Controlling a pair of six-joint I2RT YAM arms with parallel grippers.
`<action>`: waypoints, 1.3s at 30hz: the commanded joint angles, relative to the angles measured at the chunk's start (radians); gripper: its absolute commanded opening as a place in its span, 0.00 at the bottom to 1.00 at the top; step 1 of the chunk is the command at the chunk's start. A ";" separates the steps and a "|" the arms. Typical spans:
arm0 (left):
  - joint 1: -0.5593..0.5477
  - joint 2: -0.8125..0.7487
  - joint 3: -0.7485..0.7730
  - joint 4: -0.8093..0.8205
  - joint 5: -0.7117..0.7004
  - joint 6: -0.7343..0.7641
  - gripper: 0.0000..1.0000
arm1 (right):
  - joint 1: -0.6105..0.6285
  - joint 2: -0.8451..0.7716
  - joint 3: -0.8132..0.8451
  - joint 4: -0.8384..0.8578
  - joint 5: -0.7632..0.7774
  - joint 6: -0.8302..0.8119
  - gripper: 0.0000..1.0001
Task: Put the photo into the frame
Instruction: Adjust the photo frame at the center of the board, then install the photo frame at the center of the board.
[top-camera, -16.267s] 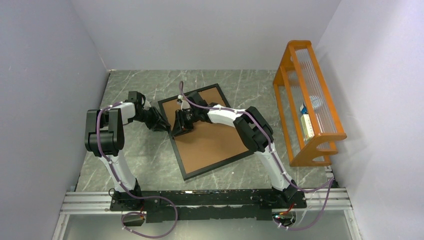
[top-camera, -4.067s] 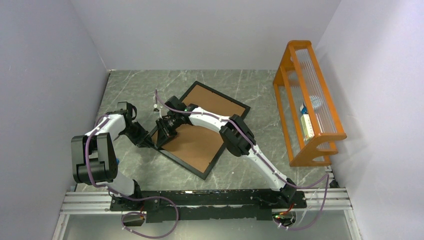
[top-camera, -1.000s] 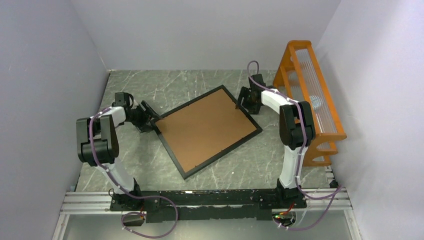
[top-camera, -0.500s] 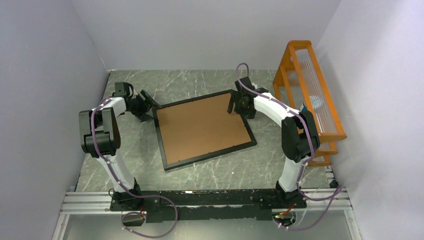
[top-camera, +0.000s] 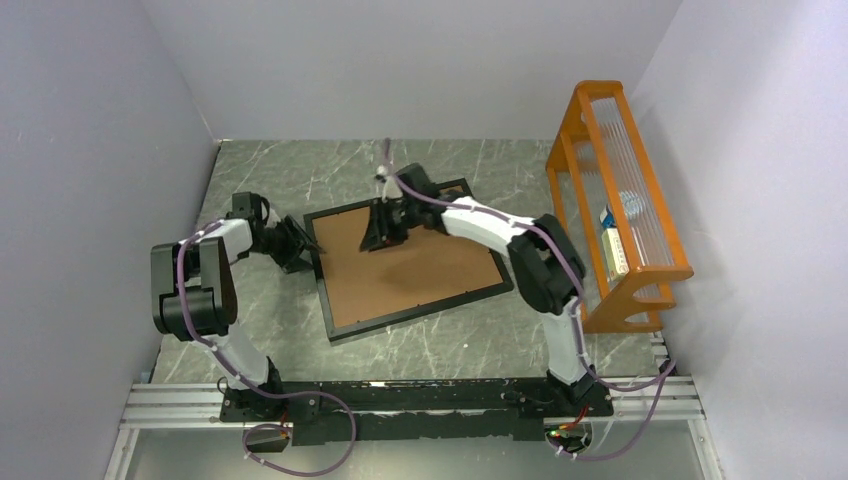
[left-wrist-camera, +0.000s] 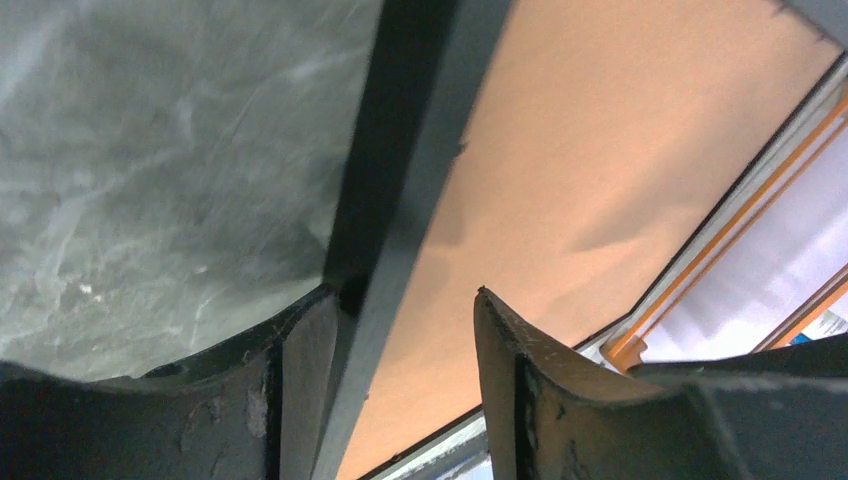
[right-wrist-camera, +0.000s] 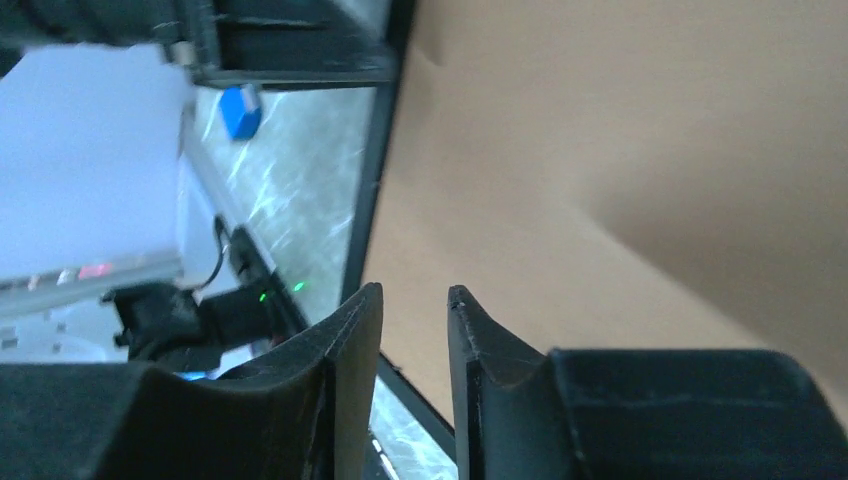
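The frame (top-camera: 420, 312) lies flat on the middle of the tabletop (top-camera: 480, 340) with only a brown board (top-camera: 410, 275) showing, so the photo cannot be made out. The left gripper (left-wrist-camera: 405, 300) is partly open and straddles the frame's left rail, not clamped on it. Farther back, the right gripper (right-wrist-camera: 415, 300) is low over the board, open by a narrow gap with nothing visible between the fingers. A rack (top-camera: 645, 283) stands at the right; its contents are unclear.
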 joint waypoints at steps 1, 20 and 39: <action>-0.002 -0.026 -0.087 0.033 0.119 -0.019 0.54 | 0.061 0.083 0.097 0.140 -0.278 0.043 0.32; -0.002 0.025 -0.097 -0.046 0.083 0.019 0.25 | 0.168 0.409 0.348 0.112 -0.390 0.210 0.23; -0.002 0.015 -0.107 -0.058 0.074 0.019 0.24 | 0.171 0.463 0.337 -0.030 -0.259 0.156 0.19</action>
